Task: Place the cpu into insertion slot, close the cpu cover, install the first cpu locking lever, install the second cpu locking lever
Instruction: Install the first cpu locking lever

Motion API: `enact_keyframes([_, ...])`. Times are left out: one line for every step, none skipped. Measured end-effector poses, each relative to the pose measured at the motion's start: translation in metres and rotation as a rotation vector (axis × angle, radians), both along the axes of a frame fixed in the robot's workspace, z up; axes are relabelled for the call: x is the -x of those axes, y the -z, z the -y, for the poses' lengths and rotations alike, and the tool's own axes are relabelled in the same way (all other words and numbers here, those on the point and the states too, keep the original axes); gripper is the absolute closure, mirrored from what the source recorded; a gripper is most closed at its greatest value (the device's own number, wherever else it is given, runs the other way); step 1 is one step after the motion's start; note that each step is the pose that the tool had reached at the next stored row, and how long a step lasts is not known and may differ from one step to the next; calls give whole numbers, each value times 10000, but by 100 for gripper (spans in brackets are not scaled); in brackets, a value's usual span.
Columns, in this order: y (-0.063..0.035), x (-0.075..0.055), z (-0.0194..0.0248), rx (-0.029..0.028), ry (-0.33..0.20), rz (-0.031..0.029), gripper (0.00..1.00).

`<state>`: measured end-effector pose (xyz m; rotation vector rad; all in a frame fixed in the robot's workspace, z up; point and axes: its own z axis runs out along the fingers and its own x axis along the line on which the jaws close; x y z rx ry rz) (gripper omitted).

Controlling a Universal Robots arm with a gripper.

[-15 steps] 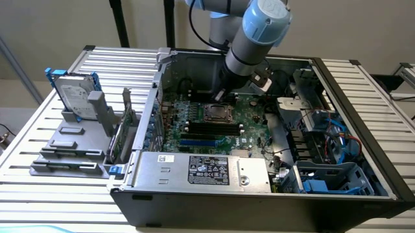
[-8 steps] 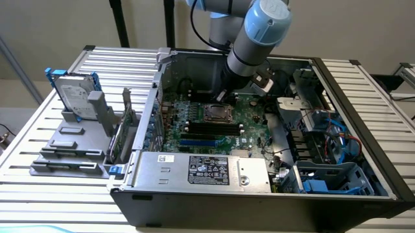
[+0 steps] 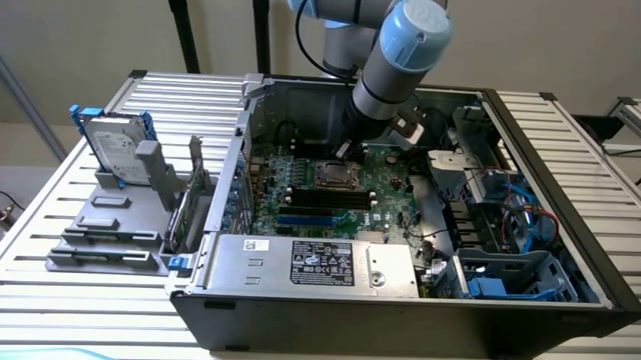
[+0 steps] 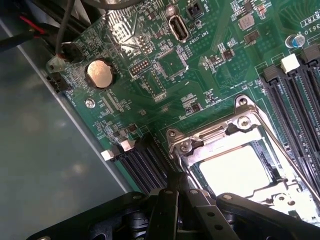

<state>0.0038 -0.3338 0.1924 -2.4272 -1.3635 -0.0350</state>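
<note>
The cpu (image 4: 235, 170) lies in the insertion slot (image 3: 335, 175) on the green board, its bright silver top showing through the cut-out of the cpu cover (image 4: 210, 137), which lies flat over it. A thin metal locking lever (image 4: 287, 160) runs along one side of the socket. My gripper (image 4: 172, 187) hangs just over the socket's corner, beside the cover's hinge end, its black fingers shut with nothing seen between them. In the exterior view the arm reaches down into the open computer case, and the gripper (image 3: 347, 152) sits right behind the socket.
Long black memory slots (image 4: 300, 95) flank the socket on both sides. A coin battery (image 4: 100, 74) sits on the board. The power supply (image 3: 311, 262) fills the case's front, a blue drive cage (image 3: 511, 274) its right. A hard drive (image 3: 115, 146) stands on a grey rack outside the case.
</note>
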Motion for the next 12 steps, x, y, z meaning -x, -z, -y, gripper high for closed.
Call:
enact_keyframes([1,-4,4,-10,0,-1,89])
enact_keyframes([2,-6,9,-27,0,-4,89])
enact_keyframes([2,-9,14,-44,0,-7,89])
enact_keyframes([2,-12,20,-62,0,-11,89])
enact_keyframes([1,-14,27,-75,0,-13,89])
enact_keyframes([2,-17,31,-102,-1,-17,89])
enact_keyframes([3,-19,35,-127,0,-19,89])
enact_keyframes([4,-21,39,-153,0,-20,89])
enact_keyframes([4,-23,43,-184,-1,-22,89])
enact_keyframes([5,-24,48,-221,-1,-24,89])
enact_keyframes([6,-26,55,-263,-1,-25,89])
enact_keyframes([7,-27,63,-303,-2,-27,89])
